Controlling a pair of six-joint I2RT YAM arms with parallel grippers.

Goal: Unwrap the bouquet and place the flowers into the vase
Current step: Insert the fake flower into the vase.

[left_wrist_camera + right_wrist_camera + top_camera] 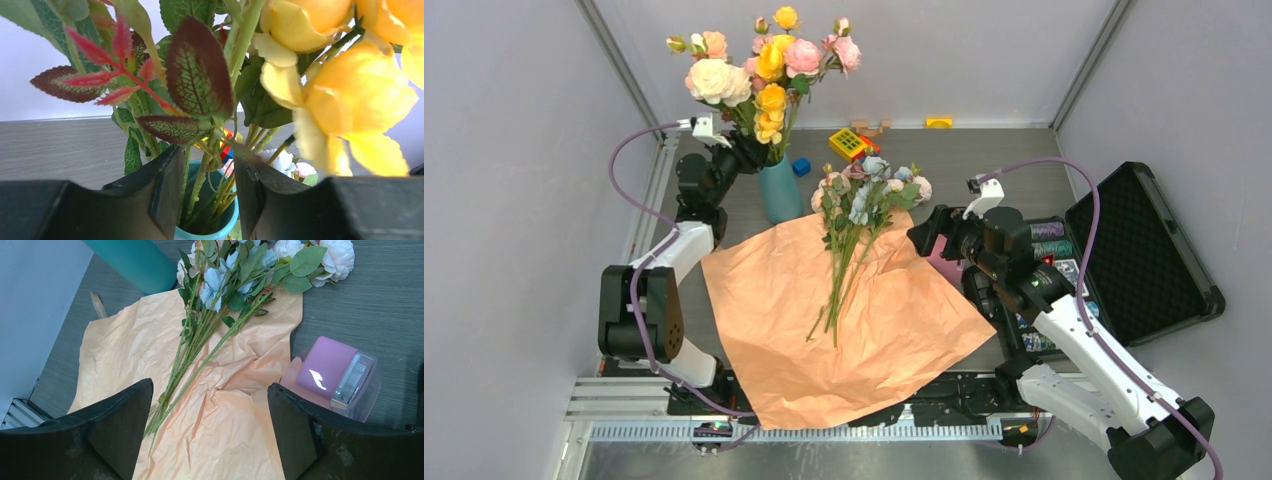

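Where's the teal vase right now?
In the top view, the vase stands left of centre, just beyond the far-left corner of the orange paper, with the left gripper at its mouth.

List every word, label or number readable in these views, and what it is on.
None can be read.
Small items by the black case: any labels are too small to read.
Pink box: the strip at its side is blurred.

Robot lab test cell: plain grey walls (514,120), aluminium rail (644,430), foam-lined equipment case (1139,250).
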